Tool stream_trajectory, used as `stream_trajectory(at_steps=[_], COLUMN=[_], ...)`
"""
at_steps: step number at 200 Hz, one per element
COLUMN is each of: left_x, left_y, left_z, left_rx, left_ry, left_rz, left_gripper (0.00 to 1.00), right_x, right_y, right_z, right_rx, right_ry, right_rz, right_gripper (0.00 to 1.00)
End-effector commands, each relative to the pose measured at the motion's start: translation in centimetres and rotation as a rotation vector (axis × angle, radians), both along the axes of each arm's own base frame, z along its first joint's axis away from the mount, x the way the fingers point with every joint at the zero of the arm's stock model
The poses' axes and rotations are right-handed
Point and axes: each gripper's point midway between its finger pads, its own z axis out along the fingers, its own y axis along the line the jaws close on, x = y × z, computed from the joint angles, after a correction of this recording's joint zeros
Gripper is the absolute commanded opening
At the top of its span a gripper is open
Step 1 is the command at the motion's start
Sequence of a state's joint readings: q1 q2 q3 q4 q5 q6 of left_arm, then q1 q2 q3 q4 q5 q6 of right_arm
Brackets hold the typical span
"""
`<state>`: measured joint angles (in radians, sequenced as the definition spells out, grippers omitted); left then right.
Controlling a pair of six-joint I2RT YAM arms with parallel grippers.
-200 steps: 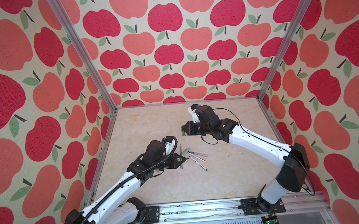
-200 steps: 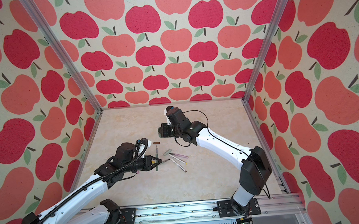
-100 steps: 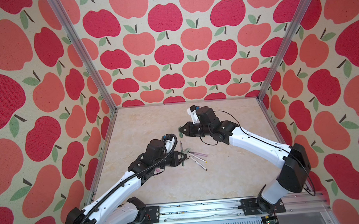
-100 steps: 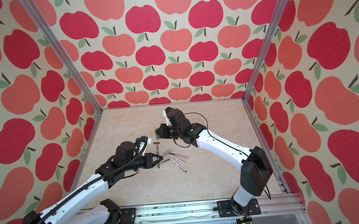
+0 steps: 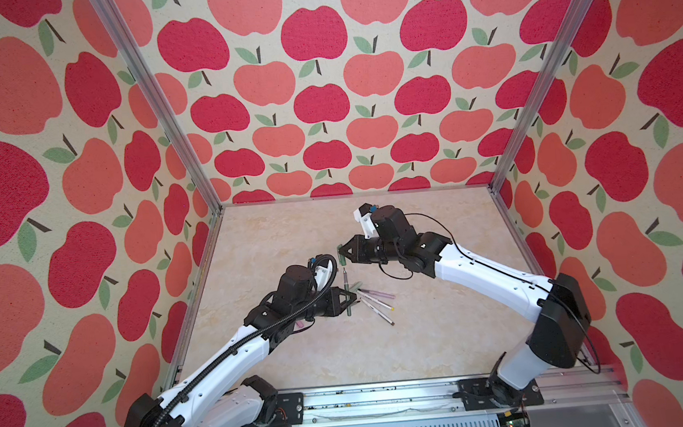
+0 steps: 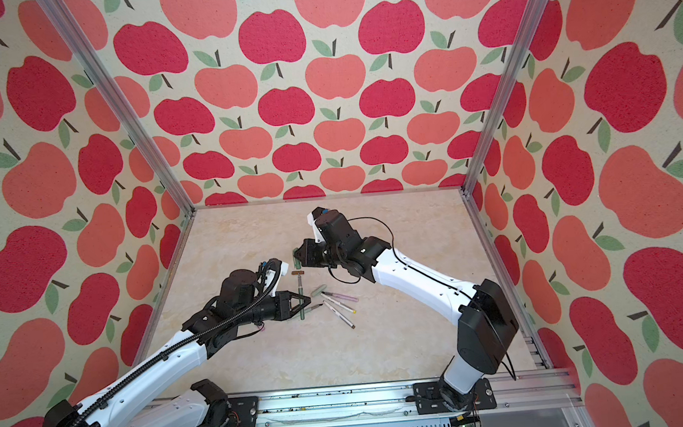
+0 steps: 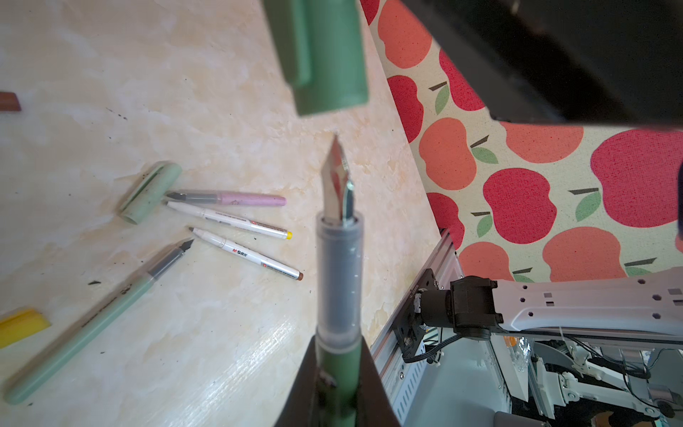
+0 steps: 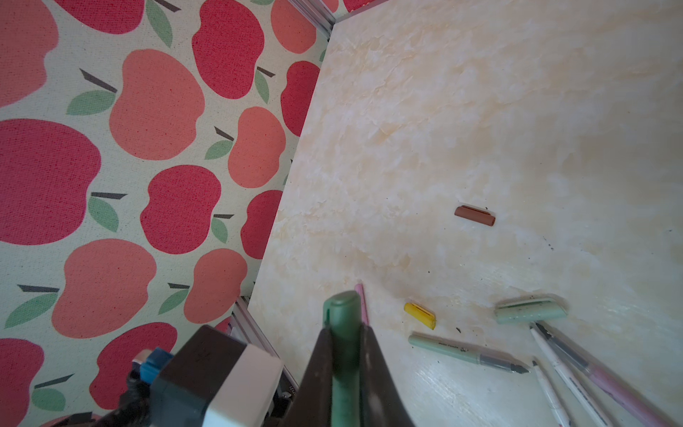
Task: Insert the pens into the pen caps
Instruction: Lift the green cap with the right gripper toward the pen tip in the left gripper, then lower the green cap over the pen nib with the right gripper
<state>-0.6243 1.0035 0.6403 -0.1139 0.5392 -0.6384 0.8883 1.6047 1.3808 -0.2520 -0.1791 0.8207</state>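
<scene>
My left gripper (image 5: 352,301) (image 7: 338,355) is shut on the dark green pen (image 5: 346,291) (image 7: 339,273), gripping its green barrel, dark tip pointing away from the front rail. Just beyond that tip, with a small gap, hangs the dark green cap (image 5: 339,253) (image 7: 321,55), and my right gripper (image 5: 342,258) (image 8: 343,338) is shut on it. On the table lie a pink pen (image 7: 240,200), two white pens (image 7: 229,220), a pale green pen (image 7: 92,325), a pale green cap (image 7: 149,192), a yellow cap (image 8: 419,314), a brown cap (image 8: 475,215) and a pink cap (image 8: 360,297).
The loose pens (image 6: 339,306) lie clustered mid-table just right of my left gripper (image 6: 307,302). The brown cap (image 6: 298,272) rests beneath the gap between the two grippers. Apple-print walls close three sides, and a metal rail (image 5: 387,398) runs along the front.
My right gripper has come nearer and lower with the dark green cap, closing the gap to the pen tip. The left gripper has barely shifted.
</scene>
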Motion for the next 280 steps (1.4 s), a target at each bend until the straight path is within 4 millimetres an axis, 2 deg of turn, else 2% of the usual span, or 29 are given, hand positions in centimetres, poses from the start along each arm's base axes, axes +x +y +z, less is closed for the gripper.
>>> stream_trajectory(at_steps=[1,157,221,280], left_x=[0.5,0.7,0.3,0.5], left_y=[-0.3,0.4,0.8,1.2], left_z=[1.1,1.3,1.2,1.5], left_rx=[-0.022,-0.019,-0.023,-0.019], left_ry=[-0.024,-0.035,-0.029,-0.043], left_rz=[0.007,0.043,0.051,0.074], left_gripper=[0.0,0.0,0.0,0.0], right_x=[-0.4,-1.8,-1.8,-3.0], right_y=[0.0,0.0,-0.1,0.1], right_z=[0.0,-0.3,0.6,0.4], right_rx=[0.004,-0.02,-0.009,-0.017], right_ry=[0.004,-0.005,-0.03,-0.015], right_rz=[0.007,0.024,0.015,0.047], right_gripper=[0.08,0.07,0.06,0.06])
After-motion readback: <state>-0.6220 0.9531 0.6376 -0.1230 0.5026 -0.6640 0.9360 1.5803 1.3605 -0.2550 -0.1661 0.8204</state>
